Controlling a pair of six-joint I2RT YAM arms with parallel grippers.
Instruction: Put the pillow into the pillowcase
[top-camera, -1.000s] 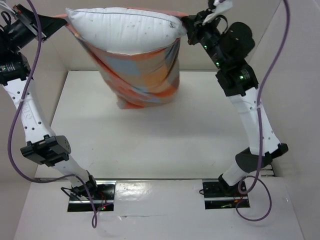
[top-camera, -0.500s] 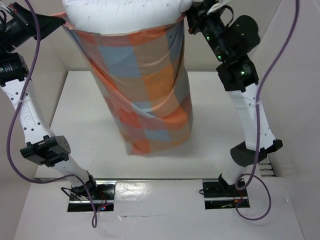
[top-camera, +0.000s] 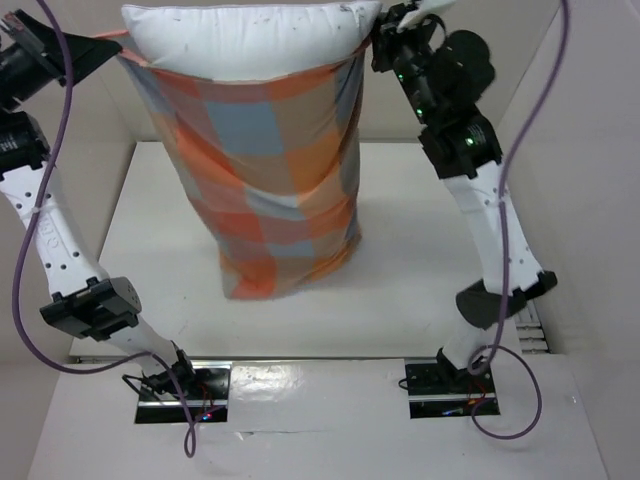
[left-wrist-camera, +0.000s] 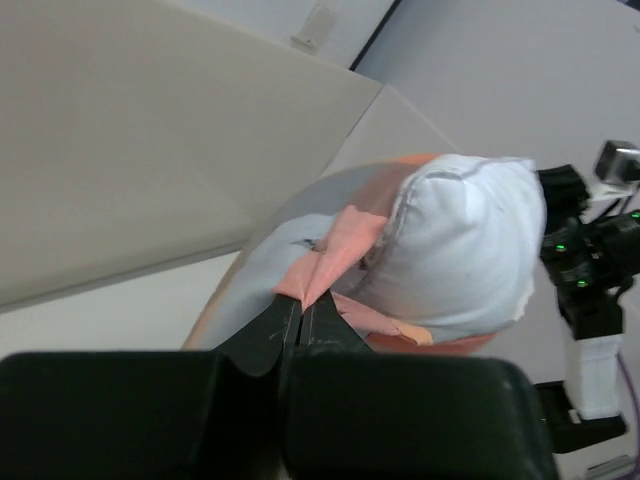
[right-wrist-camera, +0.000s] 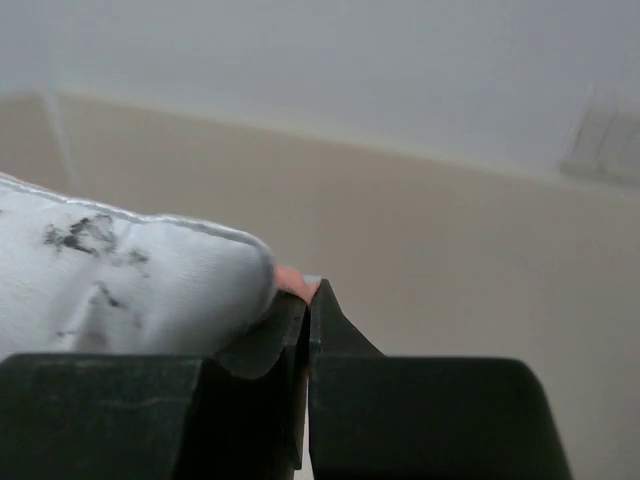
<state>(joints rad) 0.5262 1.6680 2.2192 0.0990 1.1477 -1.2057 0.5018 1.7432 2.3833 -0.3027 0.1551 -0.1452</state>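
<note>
While the checked orange, grey and blue fabric pillowcase (top-camera: 265, 190) hangs long axis down, the left gripper (left-wrist-camera: 300, 312) and right gripper (right-wrist-camera: 306, 300) clamp its mouth corners, the right apparently by the hem. The plump white stuffed pillow (top-camera: 250, 40) pokes out above, midway between them.

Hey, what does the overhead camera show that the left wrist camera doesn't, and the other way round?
Only the overhead view shows the whole checked pillowcase hanging full length above the table. Only the left wrist view shows, close up, the left gripper shut on an orange fold at the pillowcase's edge. Both show the white pillow sticking out of the pillowcase's open top, and the right arm at the pillow's other end.
</note>
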